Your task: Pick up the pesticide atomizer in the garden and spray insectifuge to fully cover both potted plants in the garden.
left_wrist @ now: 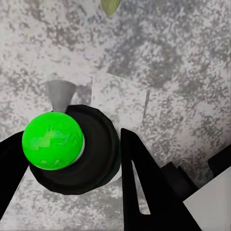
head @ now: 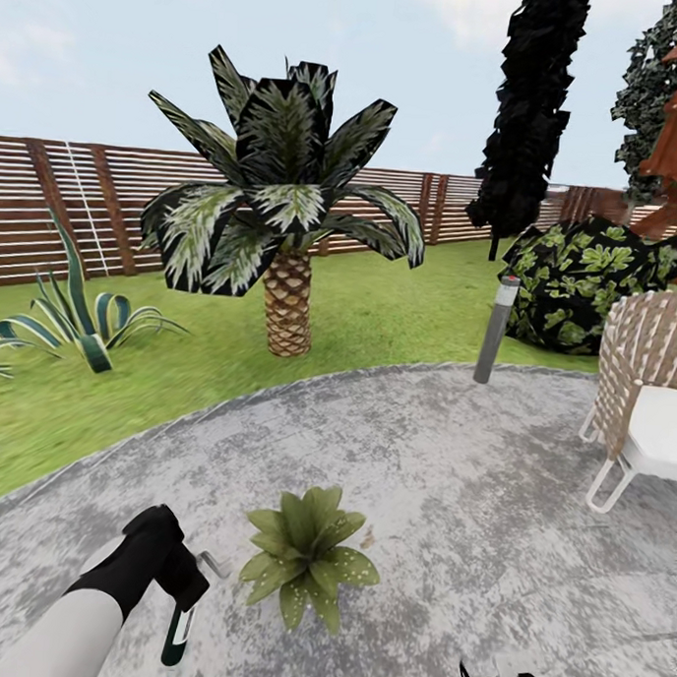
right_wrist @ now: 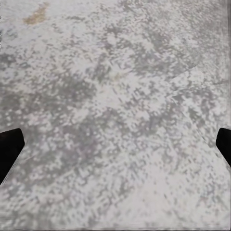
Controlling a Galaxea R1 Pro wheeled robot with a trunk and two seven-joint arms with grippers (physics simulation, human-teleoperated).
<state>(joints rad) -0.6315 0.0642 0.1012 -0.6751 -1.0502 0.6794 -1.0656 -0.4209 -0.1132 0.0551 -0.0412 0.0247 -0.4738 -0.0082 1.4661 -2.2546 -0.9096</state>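
On the round grey stone patio [head: 441,461] of the garden stands one potted plant [head: 307,556], a low rosette of pale-speckled green leaves; the other potted plant is out of view. My left gripper [head: 177,590] is shut on the pesticide atomizer [head: 178,632], a slim dark-green bottle with a white band. It hangs just left of the plant, its grey nozzle [head: 211,565] pointing toward the leaves. From the left wrist, the atomizer's bright green top [left_wrist: 50,140] sits between my black fingers [left_wrist: 144,183]. My right gripper [right_wrist: 115,144] is open over bare stone, near the plant's right.
A thick-trunked palm [head: 286,297] and a striped agave [head: 78,317] grow on the lawn behind the patio. A grey lamp post [head: 496,331], a round dark bush [head: 587,280] and a white wicker chair [head: 646,401] stand at the right. A brown slat fence [head: 88,204] rings the lawn.
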